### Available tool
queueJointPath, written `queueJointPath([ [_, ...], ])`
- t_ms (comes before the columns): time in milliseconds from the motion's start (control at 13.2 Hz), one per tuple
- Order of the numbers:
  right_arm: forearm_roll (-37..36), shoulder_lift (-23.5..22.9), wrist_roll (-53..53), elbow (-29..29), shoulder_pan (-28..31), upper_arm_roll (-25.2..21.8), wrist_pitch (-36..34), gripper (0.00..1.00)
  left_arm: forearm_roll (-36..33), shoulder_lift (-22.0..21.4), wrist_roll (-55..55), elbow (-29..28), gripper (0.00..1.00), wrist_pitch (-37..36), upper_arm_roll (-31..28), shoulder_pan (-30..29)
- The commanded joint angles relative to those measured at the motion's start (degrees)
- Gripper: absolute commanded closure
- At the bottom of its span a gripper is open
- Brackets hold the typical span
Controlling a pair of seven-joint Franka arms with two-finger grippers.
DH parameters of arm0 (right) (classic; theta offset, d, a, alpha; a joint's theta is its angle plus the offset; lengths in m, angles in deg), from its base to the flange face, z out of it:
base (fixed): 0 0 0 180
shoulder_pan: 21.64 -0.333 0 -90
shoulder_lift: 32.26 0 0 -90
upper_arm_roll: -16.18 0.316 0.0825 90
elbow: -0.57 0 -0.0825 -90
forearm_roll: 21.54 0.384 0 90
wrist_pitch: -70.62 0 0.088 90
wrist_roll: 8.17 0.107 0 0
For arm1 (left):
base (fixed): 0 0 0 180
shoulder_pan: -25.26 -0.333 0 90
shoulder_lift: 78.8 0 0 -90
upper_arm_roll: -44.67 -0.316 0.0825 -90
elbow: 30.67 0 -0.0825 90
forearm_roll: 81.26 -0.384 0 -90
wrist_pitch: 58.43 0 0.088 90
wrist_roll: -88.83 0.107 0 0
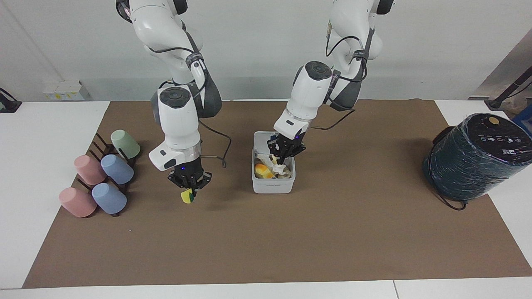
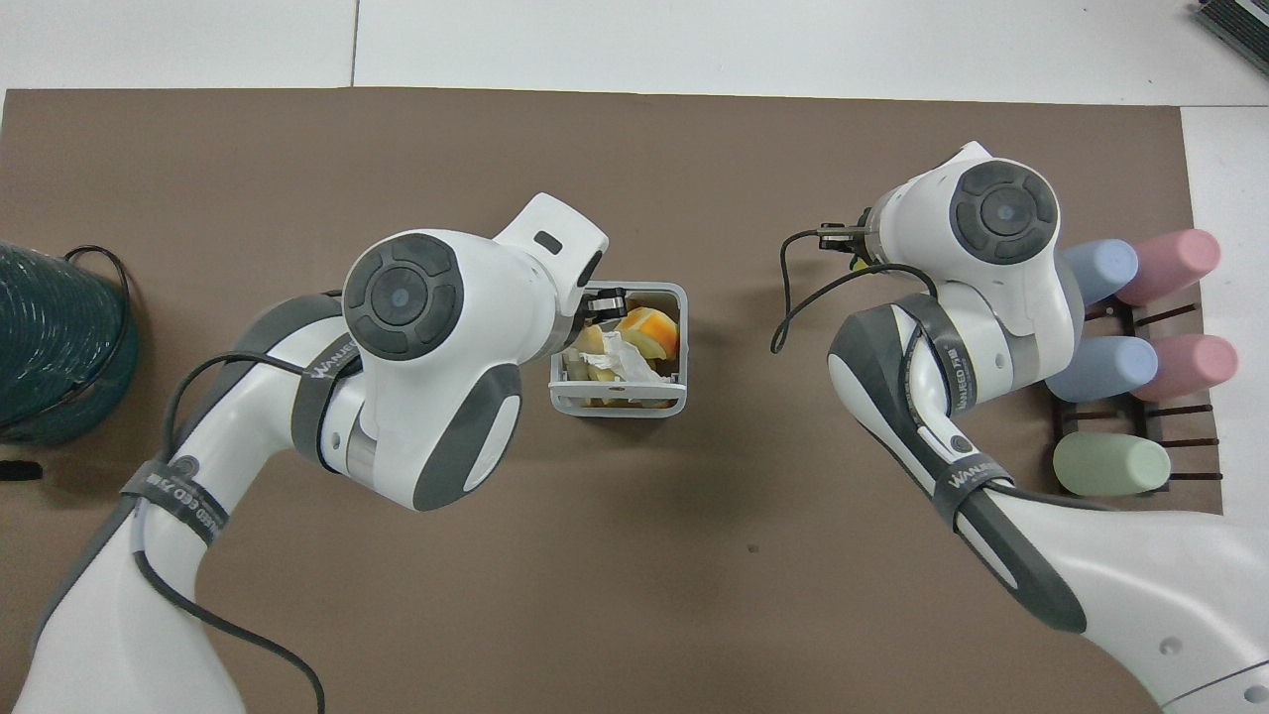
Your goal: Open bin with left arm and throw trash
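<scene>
The white bin (image 1: 273, 186) stands mid-mat with its lid (image 1: 261, 139) up. It holds the orange-topped yellow chunk (image 1: 261, 169) and crumpled white paper (image 1: 277, 167). My left gripper (image 1: 285, 156) hangs over the open bin, starting to let go of the pale yellow lump (image 2: 592, 340). In the overhead view the bin (image 2: 616, 405) is partly covered by the left wrist, and the left gripper (image 2: 601, 301) shows at its rim. My right gripper (image 1: 189, 186) is raised over the mat between the bin and the cups, shut on the bright yellow piece (image 1: 188, 197). Its wrist partly hides it in the overhead view.
Several pastel cups (image 1: 117, 169) lie on a dark rack (image 1: 99, 143) at the right arm's end, also in the overhead view (image 2: 1100, 461). A big dark wrapped cylinder (image 1: 478, 155) with a cable stands at the left arm's end. A brown mat (image 1: 266, 241) covers the table.
</scene>
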Motion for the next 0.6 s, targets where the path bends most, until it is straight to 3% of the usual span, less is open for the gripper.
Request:
queueJointPath([
  [0,2.76,1.15,2.2,0.95,0.45,1.88,-1.87,1.0,0.34,-0.28,-0.26,1.0,0.2,-1.35,-0.8,0.59],
  [151,3.12,1.33,3.78,1.39,0.36,4.43,-2.39,1.0,0.25,-0.37,-0.26,2.49,0.11,-3.28,-0.8,0.42],
  [528,3.12,1.95,11.0,1.39,-4.64,5.4,-3.54,1.0,0.08,-0.98,0.35,9.34,0.12,-15.73,-1.5,-2.12],
])
